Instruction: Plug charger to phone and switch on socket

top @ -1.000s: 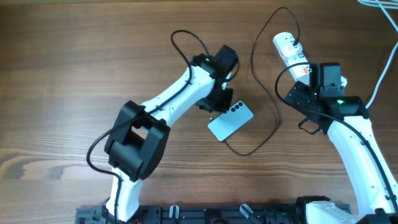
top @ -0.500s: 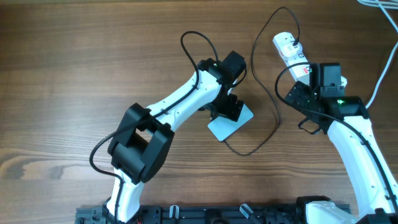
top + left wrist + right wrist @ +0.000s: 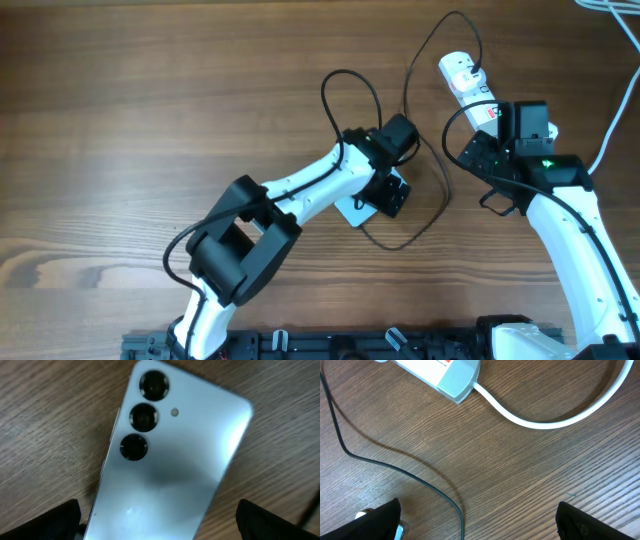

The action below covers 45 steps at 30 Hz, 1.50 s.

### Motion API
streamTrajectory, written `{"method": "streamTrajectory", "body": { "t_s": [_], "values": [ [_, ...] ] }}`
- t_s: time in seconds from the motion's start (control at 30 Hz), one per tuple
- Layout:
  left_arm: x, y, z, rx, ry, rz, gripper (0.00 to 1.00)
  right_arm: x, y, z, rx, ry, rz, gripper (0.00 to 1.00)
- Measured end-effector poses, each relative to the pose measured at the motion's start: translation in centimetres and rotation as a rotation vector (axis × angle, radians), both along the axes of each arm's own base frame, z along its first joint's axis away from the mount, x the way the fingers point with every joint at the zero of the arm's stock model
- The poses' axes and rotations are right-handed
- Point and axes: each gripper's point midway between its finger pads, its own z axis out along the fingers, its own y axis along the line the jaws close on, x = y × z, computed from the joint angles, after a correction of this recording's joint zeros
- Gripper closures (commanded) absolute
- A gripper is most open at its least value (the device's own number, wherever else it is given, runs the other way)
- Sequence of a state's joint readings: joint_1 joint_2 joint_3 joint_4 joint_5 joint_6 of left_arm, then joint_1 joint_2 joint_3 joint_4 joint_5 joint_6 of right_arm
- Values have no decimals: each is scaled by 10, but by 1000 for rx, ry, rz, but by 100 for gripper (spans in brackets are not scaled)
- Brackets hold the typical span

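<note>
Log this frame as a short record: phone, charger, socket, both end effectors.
phone: flat on the table, pale back up, three lenses showing
left end effector: open, directly over the phone, nothing held
right end effector: open, over the table beside the socket, nothing held
charger: black cable loops from the socket toward the phone; plugged into the phone or not, cannot tell
socket: white strip, upper right; switch state unreadable

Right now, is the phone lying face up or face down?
Face down: the phone shows its pale back and three dark lenses.
</note>
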State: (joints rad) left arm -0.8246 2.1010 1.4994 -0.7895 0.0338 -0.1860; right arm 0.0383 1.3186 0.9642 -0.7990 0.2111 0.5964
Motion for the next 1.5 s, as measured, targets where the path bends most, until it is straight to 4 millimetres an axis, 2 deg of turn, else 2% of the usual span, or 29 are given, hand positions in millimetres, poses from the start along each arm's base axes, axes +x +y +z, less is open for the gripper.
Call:
{"method": "streamTrajectory", "body": {
  "t_s": [0.1, 0.33, 0.5, 0.63, 0.8, 0.93, 1.17, 1.27, 1.5],
  "values": [
    [1, 6, -9, 27, -28, -4, 0, 0, 0, 0, 0, 0, 0, 0],
    [0, 14, -10, 53, -46, -3, 2, 0, 0, 0, 0, 0, 0, 1],
    [3, 13, -10, 48, -59, -6, 12, 0, 0, 0, 0, 0, 0, 0],
    [1, 11, -10, 50, -59, -17, 14, 0, 0, 0, 0, 0, 0, 0],
    [-4, 7, -11, 57, -68, -38, 30, 0, 0, 0, 0, 0, 0, 0],
    [-4, 6, -10, 54, -71, -40, 34, 0, 0, 0, 0, 0, 0, 0],
    [-3, 6, -9, 50, -73, -37, 35, 0, 0, 0, 0, 0, 0, 0],
    [-3, 7, -4, 23, -63, -19, 35, 0, 0, 0, 0, 0, 0, 0],
    [16, 13, 35, -218, 51, 90, 35, 0, 0, 0, 0, 0, 0, 0]
  ]
}}
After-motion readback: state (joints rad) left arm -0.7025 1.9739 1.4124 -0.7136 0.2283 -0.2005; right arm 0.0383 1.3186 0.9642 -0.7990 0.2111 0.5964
